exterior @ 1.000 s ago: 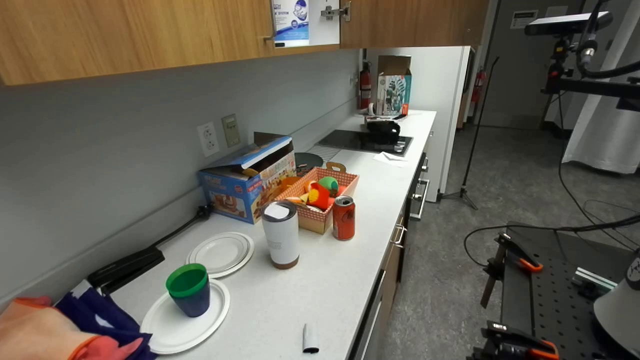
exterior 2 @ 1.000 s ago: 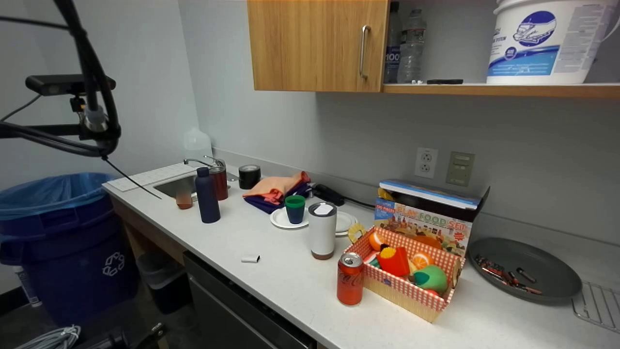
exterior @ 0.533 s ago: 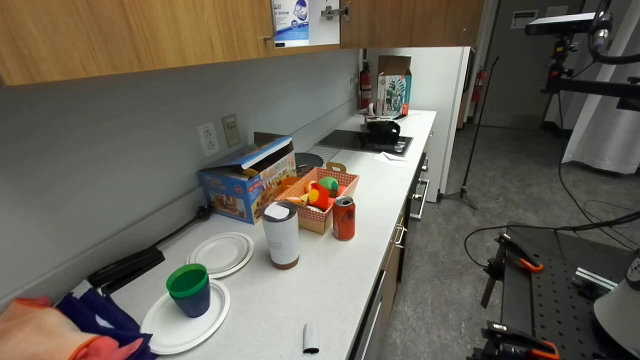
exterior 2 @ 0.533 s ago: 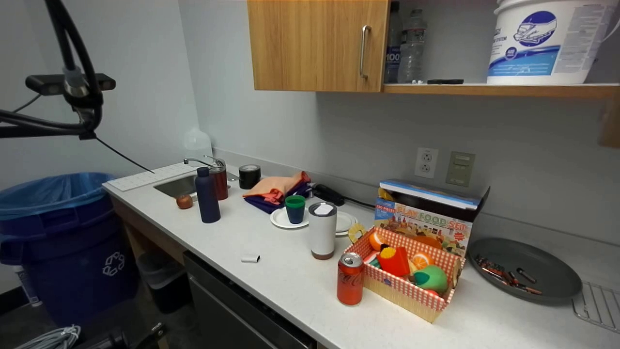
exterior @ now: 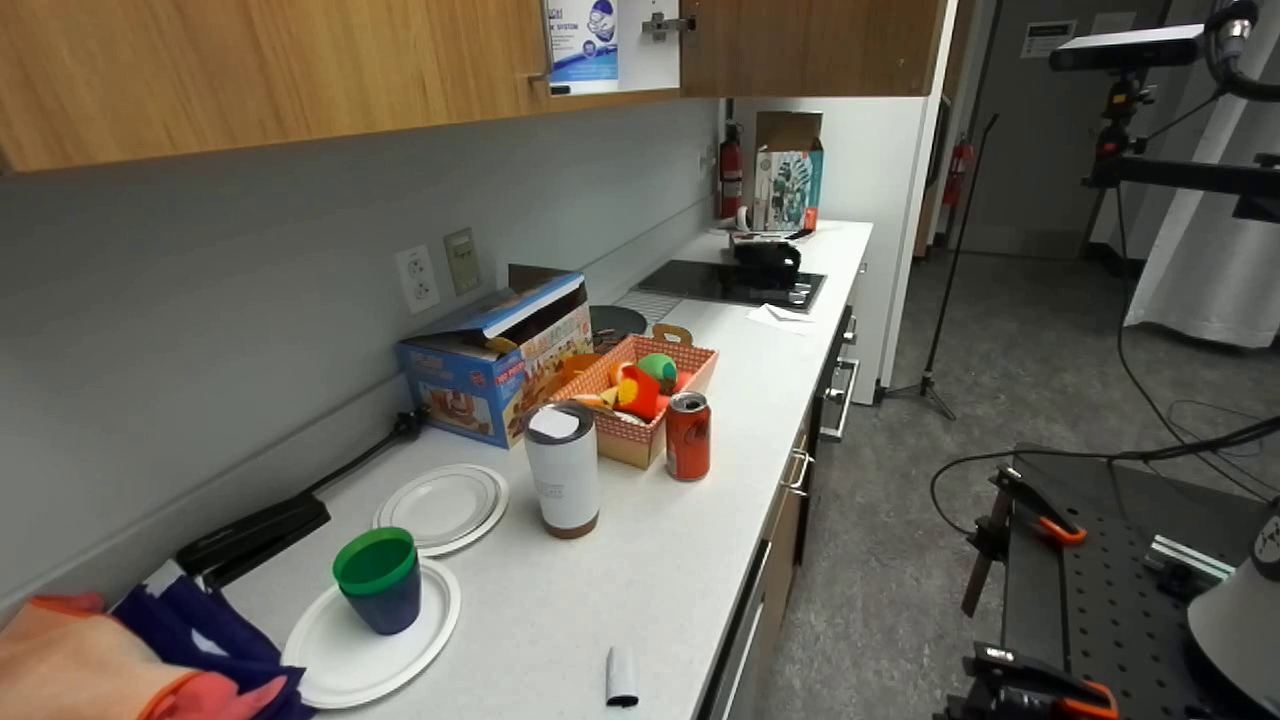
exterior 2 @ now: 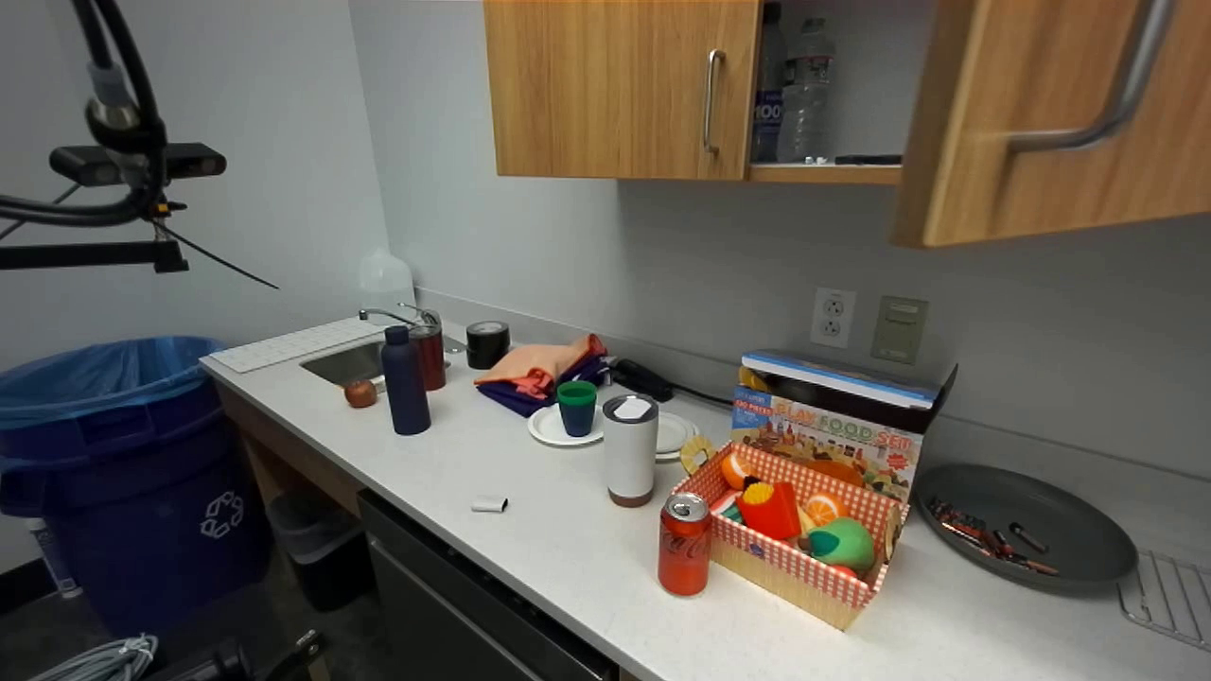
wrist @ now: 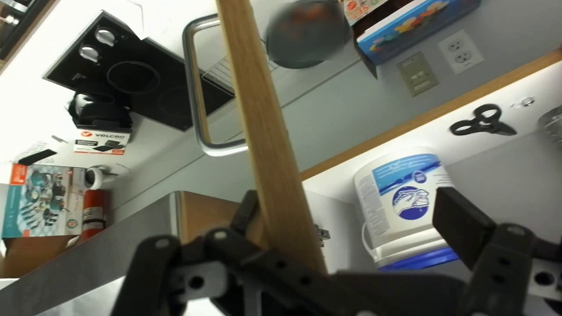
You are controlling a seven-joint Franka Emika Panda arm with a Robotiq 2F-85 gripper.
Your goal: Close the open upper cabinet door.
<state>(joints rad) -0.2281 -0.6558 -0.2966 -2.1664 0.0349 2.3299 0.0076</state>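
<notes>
The upper cabinet door is a honey-brown wood panel standing open on its hinge. In an exterior view its free edge and silver bar handle hang over the right part of the cabinet opening. In the wrist view, which looks upside down, the door's narrow edge runs between my fingers, with its handle on the left. My gripper is open, with its fingers wide apart. The left finger stands close to the door's handle side; I cannot tell if it touches. The gripper is out of view in both exterior views.
A closed wood door hangs beside the opening. A white bucket and scissors are on the cabinet shelf. Below, the counter holds a basket of play food, a red can and a white tumbler.
The door has swung partway toward the cabinet. In an exterior view it has come in from the right and covers the bucket. Hanging black cables have shifted. The counter objects have not moved.
</notes>
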